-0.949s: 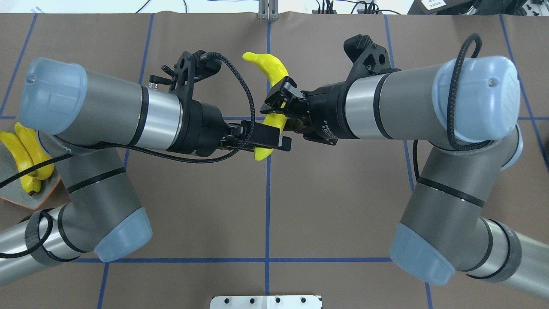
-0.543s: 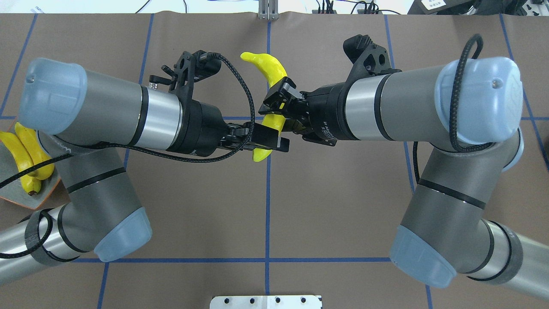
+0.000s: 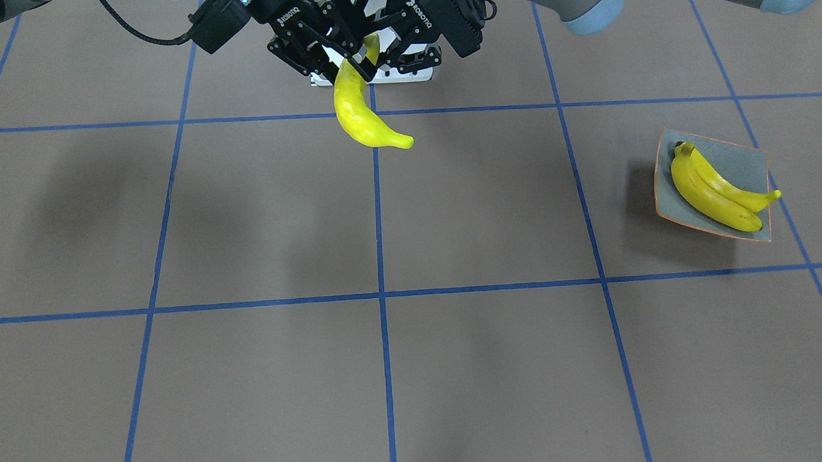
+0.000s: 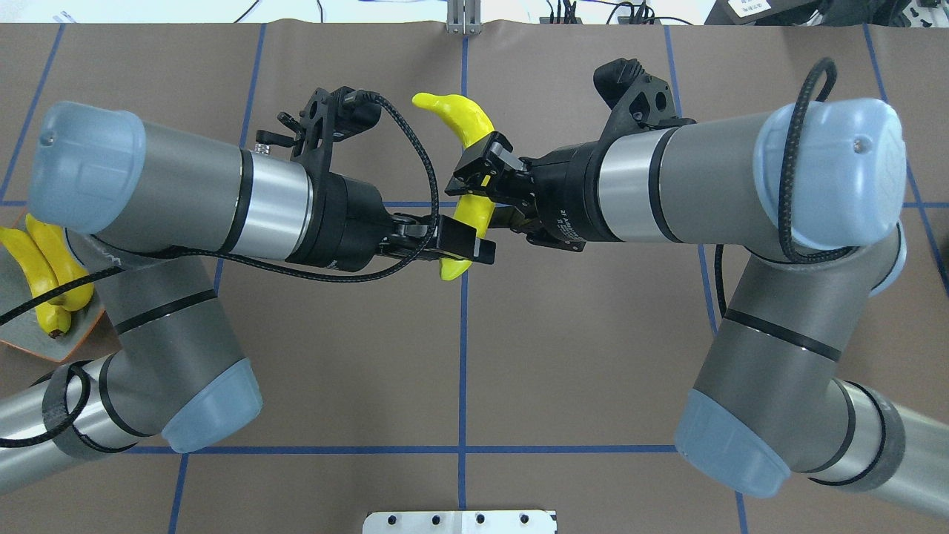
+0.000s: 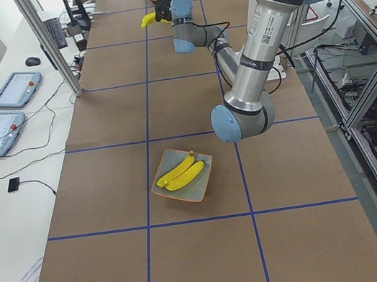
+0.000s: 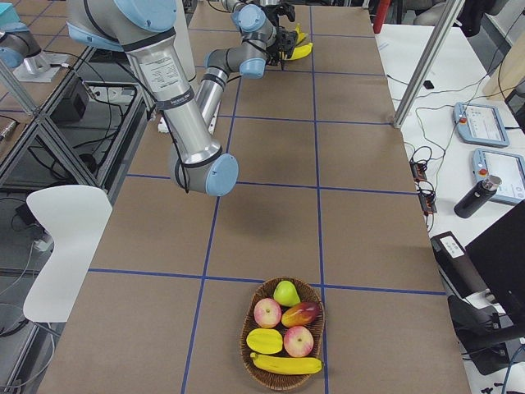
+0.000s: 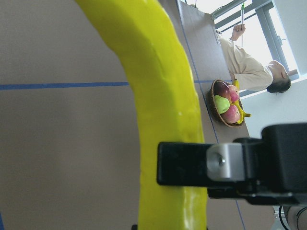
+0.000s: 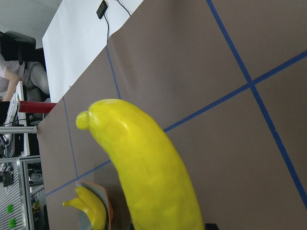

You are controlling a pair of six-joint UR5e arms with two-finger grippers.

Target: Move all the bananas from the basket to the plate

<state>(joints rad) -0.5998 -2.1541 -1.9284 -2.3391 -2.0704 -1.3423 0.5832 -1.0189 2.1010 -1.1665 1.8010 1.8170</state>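
Note:
One banana [image 4: 463, 122] hangs in the air over the table's middle, between both grippers. My right gripper [image 4: 474, 185] is shut on its middle. My left gripper [image 4: 467, 248] is shut on its lower end, with one finger [image 7: 182, 163] across it. The banana fills both wrist views [image 7: 158, 86] [image 8: 148, 167]. Two bananas [image 3: 710, 193] lie on the grey plate [image 3: 743, 161] on my left. It shows at the overhead view's left edge [image 4: 22, 326]. A fourth banana [image 6: 287, 364] lies in the basket [image 6: 246, 345] on my right.
The basket also holds apples, a pear and other fruit [image 6: 283, 316]. A white base plate [image 4: 460, 521] sits at the near table edge. A person [image 7: 249, 67] sits beyond the basket end. Tablets [image 5: 15, 87] lie on a side bench.
Both grippers and the banana between them have barely moved. My left gripper has closed on the banana. The bananas on the plate have not moved.

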